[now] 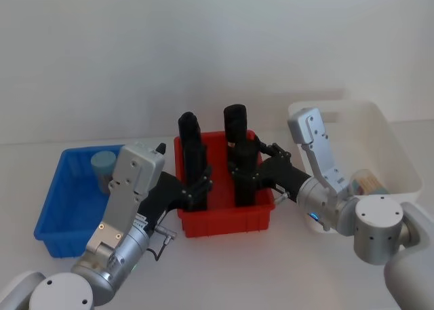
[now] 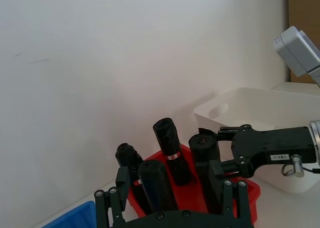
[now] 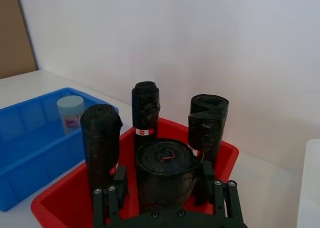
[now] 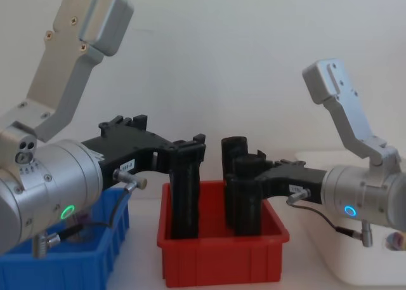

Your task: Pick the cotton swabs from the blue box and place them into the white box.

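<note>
Here, both grippers reach into the red bin [image 1: 227,222]: the left gripper [image 1: 198,188] has its fingers open around one black roll [image 1: 191,154], the right gripper [image 1: 245,171] around another black roll [image 1: 237,144]. One tub of cotton swabs [image 1: 104,169] stands in the blue box [image 1: 57,215]; another tub [image 1: 369,182] lies in the white box [image 1: 400,147].

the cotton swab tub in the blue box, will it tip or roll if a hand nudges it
The tub stands upright in the blue box, so a nudge might tip it. Being round, it would probably roll once down. It is small clear plastic, likely light and a little slick.
</note>
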